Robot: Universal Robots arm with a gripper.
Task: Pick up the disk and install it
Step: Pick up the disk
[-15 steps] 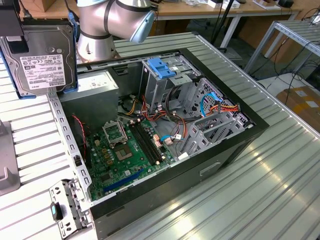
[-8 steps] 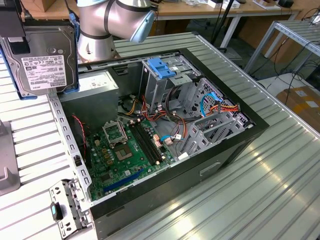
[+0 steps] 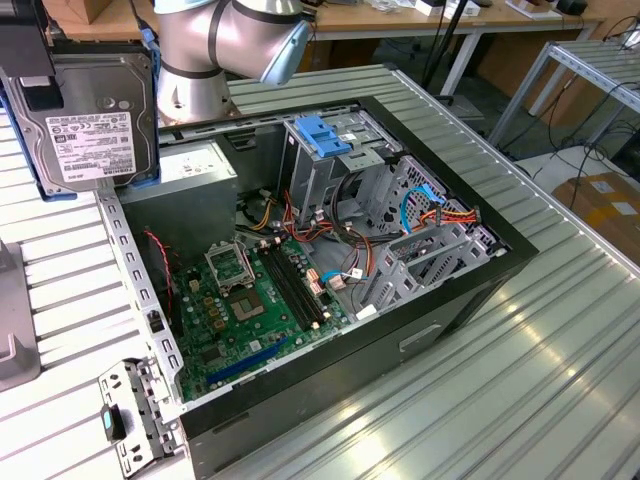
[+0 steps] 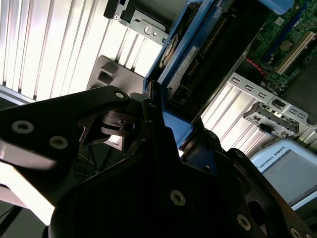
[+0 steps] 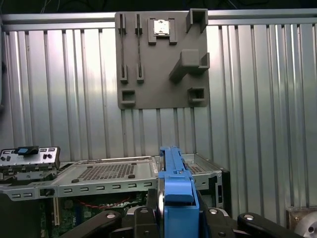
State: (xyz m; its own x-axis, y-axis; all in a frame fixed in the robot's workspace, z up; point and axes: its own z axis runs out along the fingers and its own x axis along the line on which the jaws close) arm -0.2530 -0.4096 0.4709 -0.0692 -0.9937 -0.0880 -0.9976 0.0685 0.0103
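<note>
Ribbed metal table [image 3: 560, 380] carries an open case [image 3: 505, 245] at centre frame. At the upper left of the exterior view the disk [image 3: 95, 125] is held upright beside the case, label outward. In the first wrist view the gripper [image 5: 178, 214] clamps its blue carrier edge-on. Pick-up looks done and the carry is in hand. Installing would likely call for lining its rails up with the cage [image 3: 330, 165].

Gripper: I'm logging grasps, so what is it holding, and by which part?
The gripper holds the disk, clamped across the thin edge of its blue carrier at one end.
</note>
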